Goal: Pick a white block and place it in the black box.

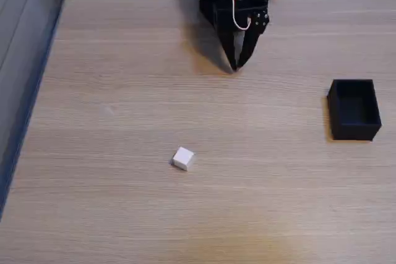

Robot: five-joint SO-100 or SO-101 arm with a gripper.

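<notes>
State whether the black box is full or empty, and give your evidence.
Empty. The black box shows only its dark inside in the fixed view, and the white block lies out on the table.

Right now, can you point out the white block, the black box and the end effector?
white block (183, 158): fixed view, top face.
black box (354, 131): fixed view, near outer wall.
end effector (234, 68): fixed view, where the fingertips meet.
</notes>
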